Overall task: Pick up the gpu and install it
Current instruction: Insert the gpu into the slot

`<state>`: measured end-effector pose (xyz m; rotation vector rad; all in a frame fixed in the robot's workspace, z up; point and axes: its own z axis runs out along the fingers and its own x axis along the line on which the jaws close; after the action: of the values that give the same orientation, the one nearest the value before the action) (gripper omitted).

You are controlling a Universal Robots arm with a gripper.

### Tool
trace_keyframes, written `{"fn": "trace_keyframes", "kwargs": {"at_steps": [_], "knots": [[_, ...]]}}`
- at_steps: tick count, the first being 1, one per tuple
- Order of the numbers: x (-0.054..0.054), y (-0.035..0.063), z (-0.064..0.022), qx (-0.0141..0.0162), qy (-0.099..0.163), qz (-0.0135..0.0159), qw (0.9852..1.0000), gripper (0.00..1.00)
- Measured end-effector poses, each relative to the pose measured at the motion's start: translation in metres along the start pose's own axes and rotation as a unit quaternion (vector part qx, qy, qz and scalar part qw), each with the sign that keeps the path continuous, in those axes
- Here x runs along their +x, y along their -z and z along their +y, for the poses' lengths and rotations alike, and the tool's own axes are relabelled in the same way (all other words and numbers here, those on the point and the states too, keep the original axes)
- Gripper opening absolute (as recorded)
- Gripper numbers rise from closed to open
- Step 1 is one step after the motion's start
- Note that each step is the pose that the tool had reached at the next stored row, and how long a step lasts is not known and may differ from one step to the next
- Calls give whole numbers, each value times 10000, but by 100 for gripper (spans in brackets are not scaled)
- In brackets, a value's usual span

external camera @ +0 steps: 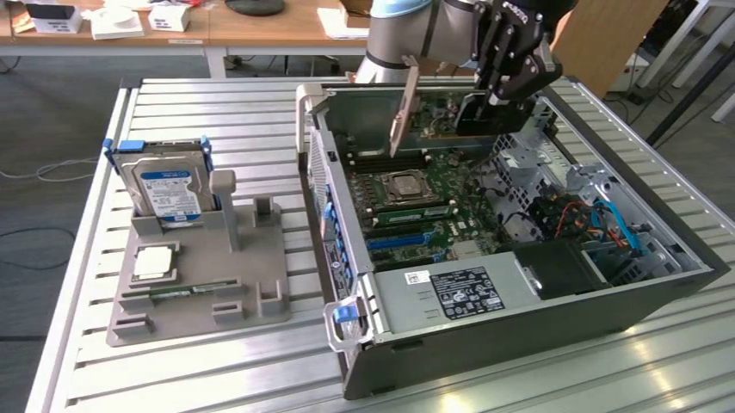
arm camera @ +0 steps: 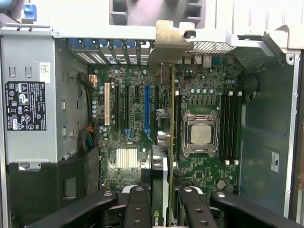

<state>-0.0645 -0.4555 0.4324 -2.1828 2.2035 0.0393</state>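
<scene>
Wooden desks [external camera: 264, 30] stand at the back of the room. In front is a metal surface [external camera: 206, 103] made of long strips. An open computer case [external camera: 517, 335] lies on it, and just beside that is a grey holder [external camera: 258, 284].

The tool [external camera: 505, 82] is up over the open case. It is pinching the gpu [external camera: 404, 103], which hangs on its edge above the green board [external camera: 425, 215] and does not touch it. The silver end of the gpu points toward the back wall of the case. In the wrist view the black fingers [arm camera: 137, 209] of the tool [arm camera: 164, 209] press on both sides of the gpu [arm camera: 166, 42]. The card sits between the blue slot [arm camera: 147, 109] and the big square chip holder [arm camera: 199, 133].

Things could go wrong here. If the card is not lined up with its slot, its edge could hit the board and scratch it. The silver end could also catch on the case wall. If the card slips in the tool, it could tilt.

There is one gpu, one tool and one case. The grey holder has one hard drive [external camera: 170, 189], one memory stick [external camera: 184, 292] and one square chip [external camera: 155, 261]. The board has one blue slot and one white slot [arm camera: 107, 104].
</scene>
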Motion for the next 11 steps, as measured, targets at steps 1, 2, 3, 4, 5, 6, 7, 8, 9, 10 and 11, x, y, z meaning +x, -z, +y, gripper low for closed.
{"fn": "trace_keyframes", "kwargs": {"at_steps": [1, 2, 3, 4, 5, 6, 7, 8, 9, 10, 11], "knots": [[0, -11, 0, 0, 0, 1, 10000, 27], [1, -23, 0, 0, 0, 0, 10000, 27], [1, -34, 0, 0, 0, 0, 10000, 27], [2, -45, 0, 0, 0, 0, 10000, 27], [3, -56, 0, 0, 0, 0, 10000, 27], [3, -68, 1, 0, 0, 0, 10000, 27], [3, -80, 1, 0, 0, 0, 10000, 27], [4, -91, 1, 0, 0, 0, 10000, 27], [5, -103, 1, 0, 0, 0, 10000, 27], [5, -114, 1, 0, 0, 0, 10000, 27], [6, -126, 1, 0, 0, 0, 10000, 27]]}}
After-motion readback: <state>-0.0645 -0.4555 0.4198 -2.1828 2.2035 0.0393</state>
